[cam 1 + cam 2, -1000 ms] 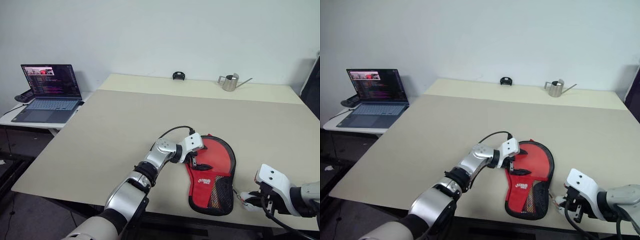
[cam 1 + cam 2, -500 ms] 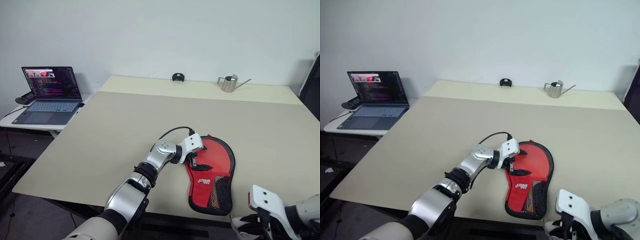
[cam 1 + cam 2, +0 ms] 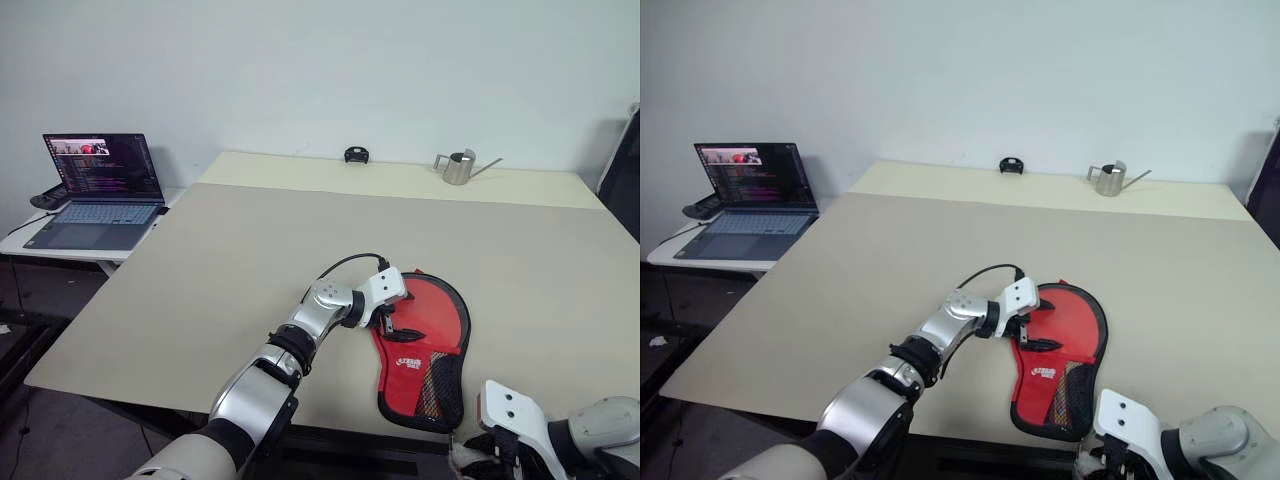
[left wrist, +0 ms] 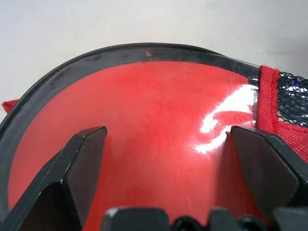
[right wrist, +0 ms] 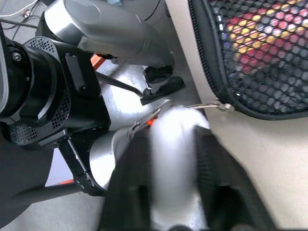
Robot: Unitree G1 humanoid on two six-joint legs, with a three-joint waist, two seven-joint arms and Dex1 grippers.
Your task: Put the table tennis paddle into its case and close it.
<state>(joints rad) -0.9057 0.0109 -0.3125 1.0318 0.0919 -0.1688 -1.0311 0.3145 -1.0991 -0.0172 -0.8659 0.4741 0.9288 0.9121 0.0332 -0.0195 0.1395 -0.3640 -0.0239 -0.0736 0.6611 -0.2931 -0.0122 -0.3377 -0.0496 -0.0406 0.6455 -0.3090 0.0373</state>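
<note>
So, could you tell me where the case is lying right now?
The case lies red side up near the front edge of the table, right of centre, under the open left gripper.

Head cams look down over beige table [image 3: 250,250]'s near edge; wrist cams sit close on red fabric case [image 4: 168,120], shared w/ both.

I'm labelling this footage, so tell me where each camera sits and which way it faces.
Left and right eye views: on the head, looking forward and down over the table; both arms show.
Left wrist view: along the open left gripper, onto the case.
Right wrist view: along the right gripper, past the table's edge; white ball charm between its fingers.
Shared: every view shows the case.
</note>
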